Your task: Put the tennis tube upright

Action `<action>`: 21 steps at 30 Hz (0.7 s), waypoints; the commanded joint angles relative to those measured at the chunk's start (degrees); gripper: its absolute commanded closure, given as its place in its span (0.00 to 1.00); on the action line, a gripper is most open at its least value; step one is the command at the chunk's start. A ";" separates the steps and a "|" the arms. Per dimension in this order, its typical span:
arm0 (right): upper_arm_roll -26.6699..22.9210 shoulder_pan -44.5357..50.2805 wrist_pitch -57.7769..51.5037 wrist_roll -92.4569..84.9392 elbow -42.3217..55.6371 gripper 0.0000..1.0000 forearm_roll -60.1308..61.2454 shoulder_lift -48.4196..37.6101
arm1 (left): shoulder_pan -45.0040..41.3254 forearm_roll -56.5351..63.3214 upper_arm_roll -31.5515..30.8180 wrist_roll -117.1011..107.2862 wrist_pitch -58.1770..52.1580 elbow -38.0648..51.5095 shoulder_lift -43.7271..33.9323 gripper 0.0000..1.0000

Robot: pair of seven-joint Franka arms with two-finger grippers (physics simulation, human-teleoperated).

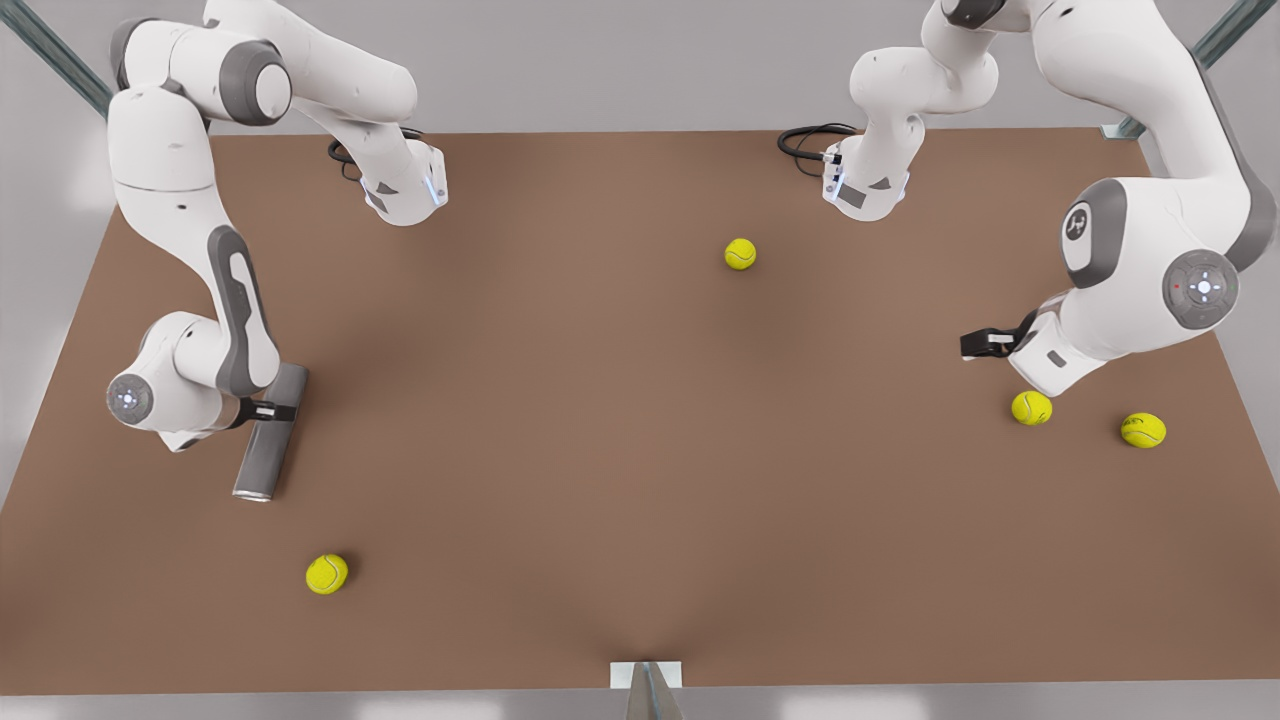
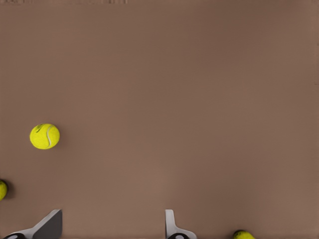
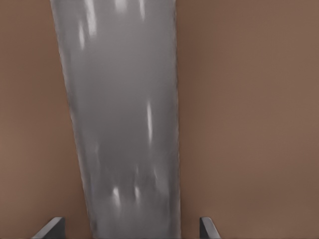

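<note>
Balls (image 1: 1031, 407) flank open left jaws (image 1: 985, 343); right jaws (image 1: 268, 410) straddle lying tennis tube (image 1: 270, 433), open.

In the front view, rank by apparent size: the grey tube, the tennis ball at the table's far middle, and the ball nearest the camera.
1. The shiny grey cylindrical tennis tube, lying flat, straddled by the right gripper.
2. The yellow-green tennis ball nearest the camera.
3. The yellow-green ball at the far middle, slightly smaller, probably only from distance.

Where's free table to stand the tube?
Bare table from the tube, straddled by the open right gripper, to the centre. Crowded at the front view's right: two balls by the open left gripper.
</note>
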 commanded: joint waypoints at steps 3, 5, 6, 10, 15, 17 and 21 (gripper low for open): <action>0.00 -0.08 3.69 -4.18 -0.01 0.00 0.17 1.56 | 0.12 0.02 0.00 -0.03 0.21 0.01 0.17 0.00; 0.00 0.00 4.31 -4.18 0.08 0.00 0.17 2.27 | 0.12 0.02 0.00 -0.03 0.21 0.01 0.34 0.00; 0.00 0.00 5.54 -4.18 0.08 0.00 0.08 2.88 | 0.12 0.02 0.00 -0.03 0.21 0.01 0.43 0.00; 0.09 0.00 8.00 -4.62 0.25 0.00 0.08 4.29 | 0.12 0.02 0.00 -0.03 0.21 0.01 0.69 0.00; 0.09 0.00 8.44 -4.62 -0.10 0.00 0.25 4.73 | 0.12 0.02 0.00 -0.03 0.21 0.01 0.87 0.00; 0.09 0.00 8.44 -4.62 -0.36 0.00 0.25 4.73 | 0.30 0.02 0.00 0.06 0.21 0.01 0.87 0.00; 0.09 0.00 8.44 -4.62 -0.36 0.10 0.25 4.64 | 0.21 0.02 0.00 -0.03 0.21 0.01 0.87 0.00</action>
